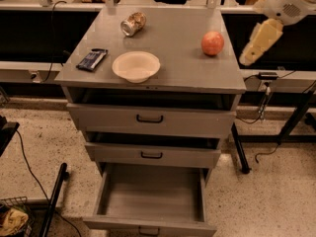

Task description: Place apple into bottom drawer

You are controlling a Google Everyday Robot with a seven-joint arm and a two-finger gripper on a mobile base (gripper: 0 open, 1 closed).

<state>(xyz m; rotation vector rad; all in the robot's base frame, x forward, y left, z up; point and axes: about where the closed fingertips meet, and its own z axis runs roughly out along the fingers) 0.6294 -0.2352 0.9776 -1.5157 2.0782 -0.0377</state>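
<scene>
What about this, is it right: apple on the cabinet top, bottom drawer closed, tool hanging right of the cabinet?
No: the camera view shows the bottom drawer pulled open, not closed. The apple does lie on the cabinet top, and the tool hangs right of it.

Speckled floor, grey cabinet centre, benches behind, black bench leg right; gripper upper right, beside cabinet top.

The gripper hung off the right edge of the tabletop, near the apple resting there; the bottom drawer stood pulled open below.
</scene>
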